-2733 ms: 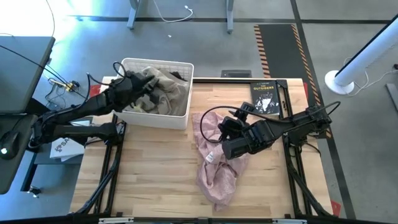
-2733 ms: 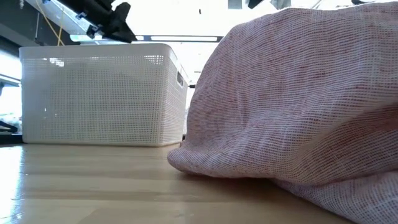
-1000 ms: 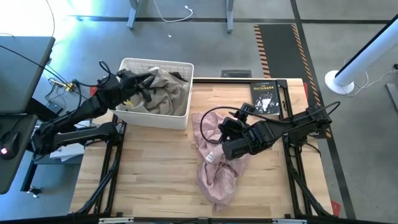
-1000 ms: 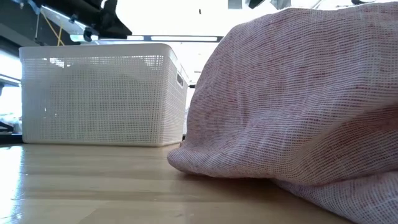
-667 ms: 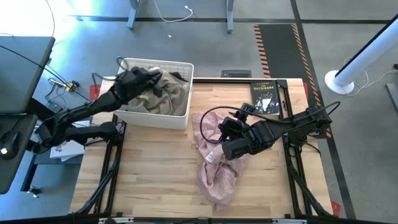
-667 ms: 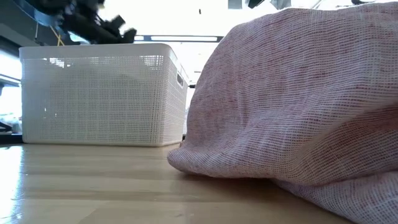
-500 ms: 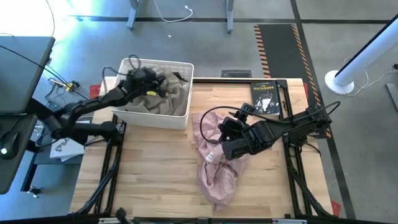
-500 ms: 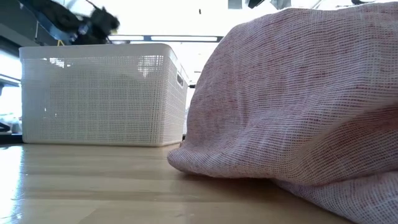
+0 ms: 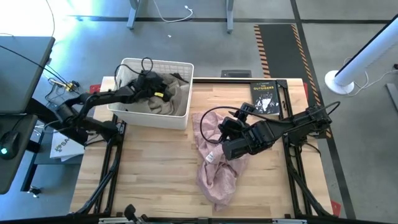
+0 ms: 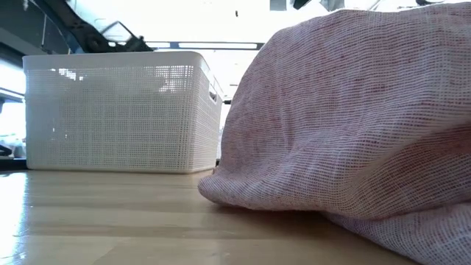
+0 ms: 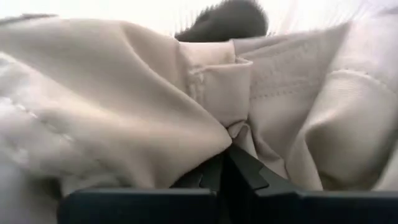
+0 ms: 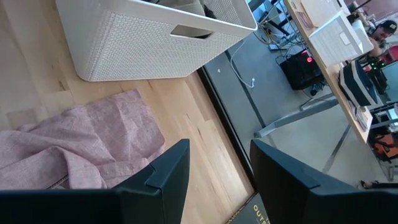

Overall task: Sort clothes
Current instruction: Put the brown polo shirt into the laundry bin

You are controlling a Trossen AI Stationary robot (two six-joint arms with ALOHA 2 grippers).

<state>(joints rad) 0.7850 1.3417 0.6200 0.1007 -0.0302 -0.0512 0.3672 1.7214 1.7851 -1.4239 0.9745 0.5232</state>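
A khaki-beige garment (image 9: 168,99) lies heaped in the white lattice basket (image 9: 155,118), with a black garment (image 9: 177,77) at the basket's far right corner. My left gripper (image 9: 161,88) is down inside the basket, shut on the khaki garment (image 11: 124,93). A light pink garment (image 9: 214,165) lies crumpled on the table's middle; it fills the right half of the low view (image 10: 353,125). My right gripper (image 9: 222,135) is open and empty high above the pink garment's far part (image 12: 74,149). The olive and navy-grey garments do not show. My left gripper pinches a puckered fold of the khaki garment (image 11: 232,128) between its two fingertips. The fingers come down into the basket slanting from the table's left. The garment lies heaped in the basket, slack around the pinch.
A black paperback book (image 9: 265,98) lies at the table's far right. The basket (image 10: 118,110) stands at the far left corner. Bare wood shows at the near left (image 9: 155,174) and right of the pink garment. A cable loops above my right gripper.
My left gripper has swung from the basket's left rim toward the table's right and gone down into the basket onto the khaki garment. My right gripper and the pink garment have kept still.
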